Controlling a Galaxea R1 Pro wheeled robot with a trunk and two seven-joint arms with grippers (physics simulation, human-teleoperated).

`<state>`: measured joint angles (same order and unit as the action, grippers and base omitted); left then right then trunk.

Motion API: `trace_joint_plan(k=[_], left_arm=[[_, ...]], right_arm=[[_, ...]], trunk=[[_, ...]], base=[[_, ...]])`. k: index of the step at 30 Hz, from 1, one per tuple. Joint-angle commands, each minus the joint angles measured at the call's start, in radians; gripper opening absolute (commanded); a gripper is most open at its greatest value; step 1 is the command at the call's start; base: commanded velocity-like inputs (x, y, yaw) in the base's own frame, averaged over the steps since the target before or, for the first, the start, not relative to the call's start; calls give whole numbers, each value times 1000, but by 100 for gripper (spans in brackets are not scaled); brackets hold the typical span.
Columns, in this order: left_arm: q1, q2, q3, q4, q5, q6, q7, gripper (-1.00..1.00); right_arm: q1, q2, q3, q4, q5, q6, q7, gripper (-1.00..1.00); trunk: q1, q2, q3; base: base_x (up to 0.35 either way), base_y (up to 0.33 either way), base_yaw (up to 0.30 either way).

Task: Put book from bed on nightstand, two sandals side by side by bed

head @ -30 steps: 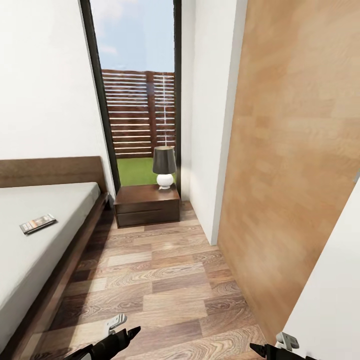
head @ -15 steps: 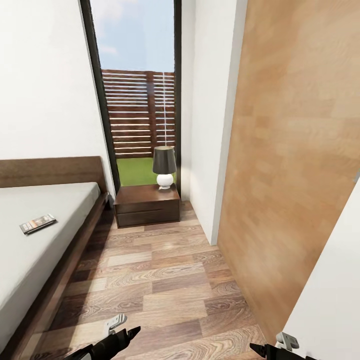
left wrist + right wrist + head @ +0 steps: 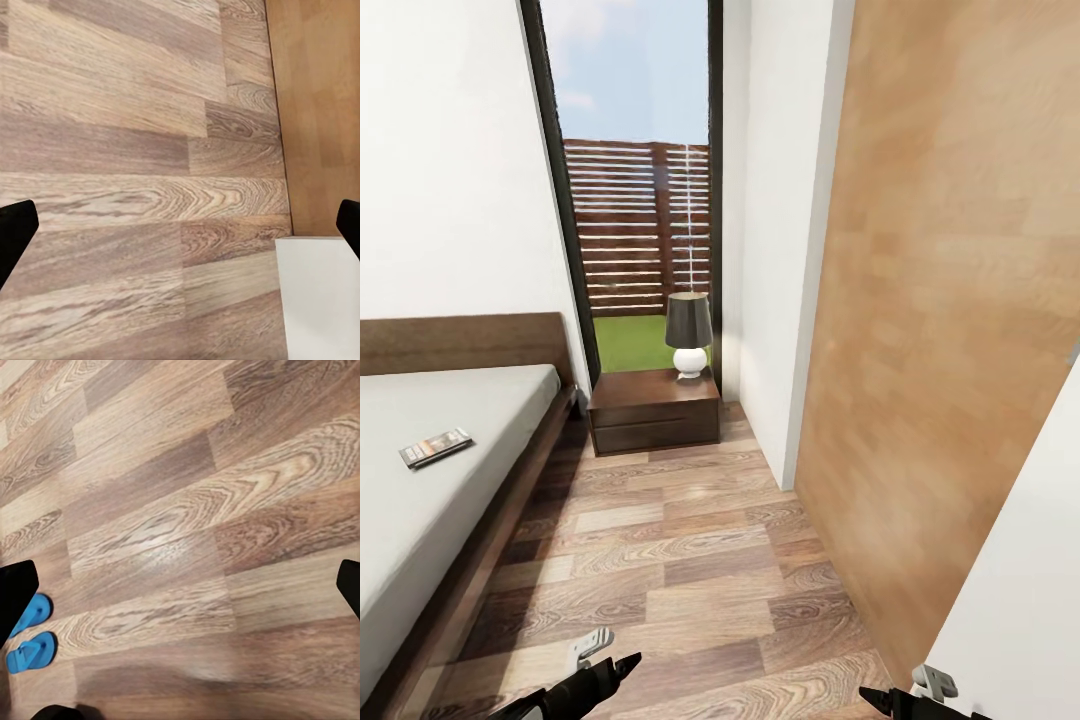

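The book (image 3: 435,448) lies flat on the light grey mattress of the bed (image 3: 420,500) at the left of the head view. A dark brown nightstand (image 3: 655,410) stands beside the headboard, under the window. Two bright blue sandals (image 3: 31,652) lie close together on the plank floor in the right wrist view, the second sandal (image 3: 34,610) partly behind a black fingertip (image 3: 15,592). My left gripper (image 3: 180,229) is open over bare floor. My right gripper (image 3: 180,585) is open above the floor, well clear of the sandals. Both arms' ends sit at the head view's lower edge.
A lamp (image 3: 689,335) with a dark shade and white base takes up the right part of the nightstand top. A tall light wooden panel (image 3: 940,350) and a white wall corner (image 3: 780,300) close the right side. A plank-floor aisle (image 3: 670,550) runs between bed and panel.
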<state>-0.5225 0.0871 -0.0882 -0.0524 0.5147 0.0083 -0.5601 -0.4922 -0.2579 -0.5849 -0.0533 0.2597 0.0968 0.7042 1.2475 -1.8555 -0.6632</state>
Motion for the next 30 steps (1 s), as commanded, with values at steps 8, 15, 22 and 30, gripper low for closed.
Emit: trace_joint_plan(k=[8, 15, 22, 30], left_arm=[[-1, 1, -8, 0, 10, 1, -3, 100], [-1, 0, -8, 0, 10, 1, -3, 100], [-1, 1, -8, 0, 10, 1, -3, 100], [-1, 1, -8, 0, 10, 1, -3, 100]], right_arm=[[0, 0, -9, -2, 6, 9, 1, 100], [0, 0, -9, -3, 6, 9, 3, 100], [0, 0, -9, -3, 6, 9, 4, 100], [0, 0, -9, -3, 6, 9, 5, 100]], trunk=[[0, 0, -1], [0, 0, -1], [0, 0, -1], [0, 0, -1]], base=[[135, 0, 0], [298, 0, 0], [293, 0, 9], [65, 0, 182]])
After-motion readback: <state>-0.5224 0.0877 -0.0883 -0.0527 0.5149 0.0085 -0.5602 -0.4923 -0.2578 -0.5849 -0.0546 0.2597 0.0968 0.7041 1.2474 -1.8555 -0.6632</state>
